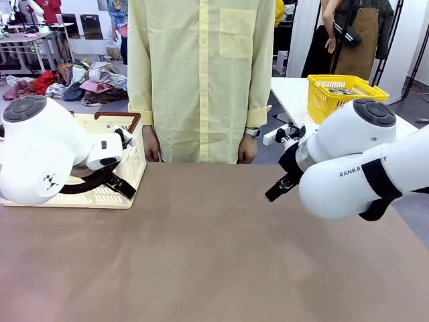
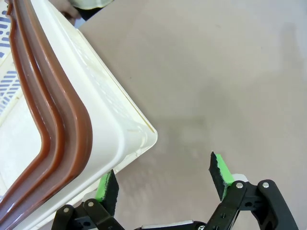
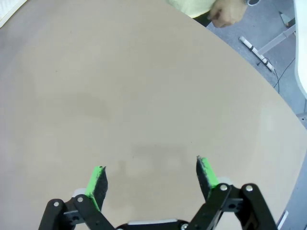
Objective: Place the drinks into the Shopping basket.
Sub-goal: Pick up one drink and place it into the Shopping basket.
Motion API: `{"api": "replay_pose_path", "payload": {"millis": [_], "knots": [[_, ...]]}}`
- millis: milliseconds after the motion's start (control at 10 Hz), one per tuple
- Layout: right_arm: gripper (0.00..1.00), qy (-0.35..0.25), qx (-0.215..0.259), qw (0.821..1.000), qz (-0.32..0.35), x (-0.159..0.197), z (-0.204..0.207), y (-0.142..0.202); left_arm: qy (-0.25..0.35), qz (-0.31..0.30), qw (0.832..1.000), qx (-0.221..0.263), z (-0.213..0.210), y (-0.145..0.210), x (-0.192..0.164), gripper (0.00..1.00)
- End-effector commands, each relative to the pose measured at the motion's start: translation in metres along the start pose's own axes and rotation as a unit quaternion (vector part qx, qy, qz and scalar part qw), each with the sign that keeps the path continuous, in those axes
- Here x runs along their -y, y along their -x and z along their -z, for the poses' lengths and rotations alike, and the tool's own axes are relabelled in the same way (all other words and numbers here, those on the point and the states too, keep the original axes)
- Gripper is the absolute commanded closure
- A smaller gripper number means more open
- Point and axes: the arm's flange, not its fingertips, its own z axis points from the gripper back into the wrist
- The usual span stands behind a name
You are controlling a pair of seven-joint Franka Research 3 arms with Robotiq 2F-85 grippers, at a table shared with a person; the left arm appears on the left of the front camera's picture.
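The drinks are out of view. The Shopping basket (image 1: 136, 166), cream-white with brown handles, stands at the table's far left, partly behind my left arm (image 1: 40, 151). In the left wrist view my left gripper (image 2: 164, 179) is open above the table, its left pad close beside the basket's near corner (image 2: 144, 132), nothing between the fingers. My right gripper (image 3: 152, 178) hangs open over bare brown tabletop, holding nothing. My right arm (image 1: 355, 161) comes in at the right side.
A person in a pale yellow shirt (image 1: 201, 74) stands at the far edge, both hands (image 1: 248, 151) hanging by the table. A yellow basket (image 1: 342, 94) sits on a white table behind. The table's rounded edge (image 3: 268, 110) drops to grey floor.
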Motion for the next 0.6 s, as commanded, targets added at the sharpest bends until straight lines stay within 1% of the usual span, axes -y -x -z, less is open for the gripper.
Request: {"api": "replay_pose_path", "payload": {"millis": [0, 500], "knots": [[0.00, 0.000, 0.000, 1.000, 0.000, 0.0001, 0.0000, 0.0000, 0.000, -0.001, 1.000, 0.000, 0.0000, 0.0002, -0.0008, 0.00], [0.00, 0.000, 0.000, 1.000, 0.000, 0.0001, 0.0000, 0.0000, 0.000, -0.001, 1.000, 0.000, 0.0000, 0.0002, -0.0008, 0.00]]}}
